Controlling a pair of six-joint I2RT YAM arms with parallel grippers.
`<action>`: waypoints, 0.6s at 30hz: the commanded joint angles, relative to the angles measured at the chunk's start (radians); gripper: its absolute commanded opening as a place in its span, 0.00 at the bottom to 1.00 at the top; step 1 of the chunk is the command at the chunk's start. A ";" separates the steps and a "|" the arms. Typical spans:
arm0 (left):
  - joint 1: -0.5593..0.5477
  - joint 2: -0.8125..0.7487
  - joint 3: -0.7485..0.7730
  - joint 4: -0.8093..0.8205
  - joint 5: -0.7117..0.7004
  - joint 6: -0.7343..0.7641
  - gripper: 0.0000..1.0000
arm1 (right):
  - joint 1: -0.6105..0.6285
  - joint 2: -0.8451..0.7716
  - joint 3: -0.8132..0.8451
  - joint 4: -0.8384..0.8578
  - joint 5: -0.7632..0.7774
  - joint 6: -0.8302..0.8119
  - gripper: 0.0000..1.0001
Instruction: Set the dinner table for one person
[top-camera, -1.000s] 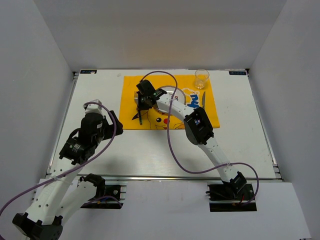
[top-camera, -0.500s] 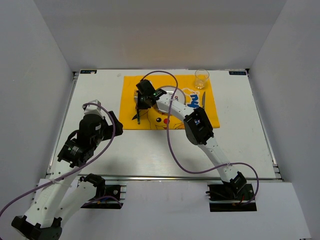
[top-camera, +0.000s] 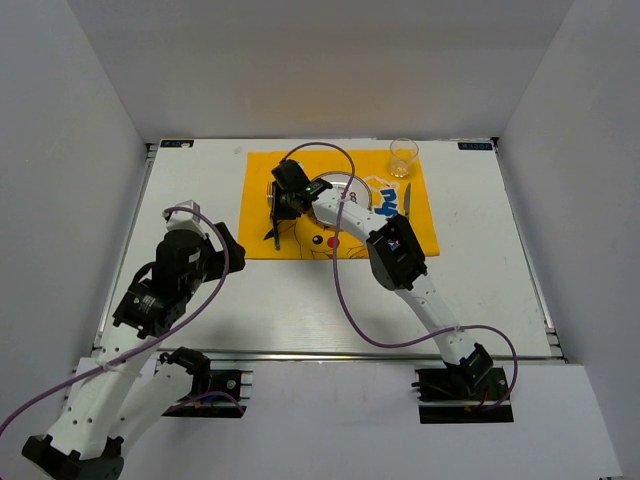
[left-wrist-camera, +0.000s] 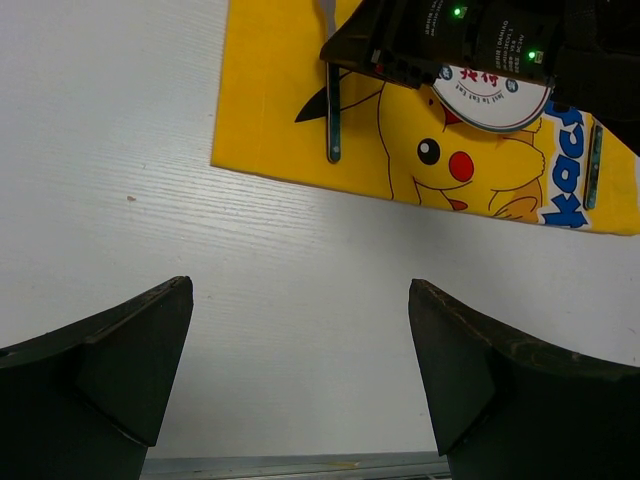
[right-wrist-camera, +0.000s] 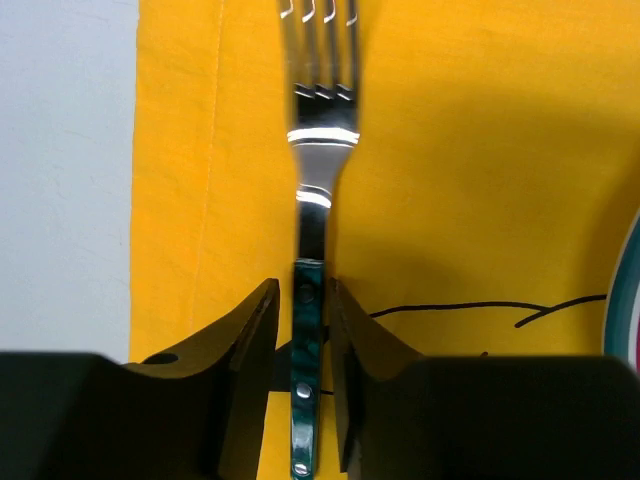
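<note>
On the white dinner table (top-camera: 470, 280) lies a yellow Pikachu mat (top-camera: 262, 170). A fork (right-wrist-camera: 322, 150) with a dark green handle lies flat along the mat's left side, tines pointing away. My right gripper (right-wrist-camera: 303, 290) straddles the handle, open, with a thin gap on each side; from above the right gripper (top-camera: 277, 222) sits low over the mat's left part. A round plate (left-wrist-camera: 490, 95) sits in the mat's middle, and a knife (left-wrist-camera: 597, 165) lies along its right side. My left gripper (left-wrist-camera: 300, 300) is open and holds nothing, over bare table near the mat.
An empty clear glass (top-camera: 403, 157) stands at the mat's far right corner. Metal rails (top-camera: 300, 353) edge the table. White walls enclose the left, right and far sides. A purple cable (top-camera: 345, 290) loops over the right arm.
The right jaws have parted from the fork handle, which now lies on the mat. The left arm has drawn back a little toward the near edge.
</note>
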 joint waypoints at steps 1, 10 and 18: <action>-0.002 -0.015 -0.013 0.019 0.017 0.013 0.98 | 0.005 0.012 0.043 0.036 0.005 -0.006 0.34; -0.002 -0.015 -0.012 0.016 0.008 0.012 0.98 | 0.006 -0.039 0.040 0.046 -0.004 -0.024 0.89; -0.002 -0.019 -0.004 -0.006 -0.058 -0.005 0.98 | 0.011 -0.350 -0.043 0.048 -0.010 -0.089 0.89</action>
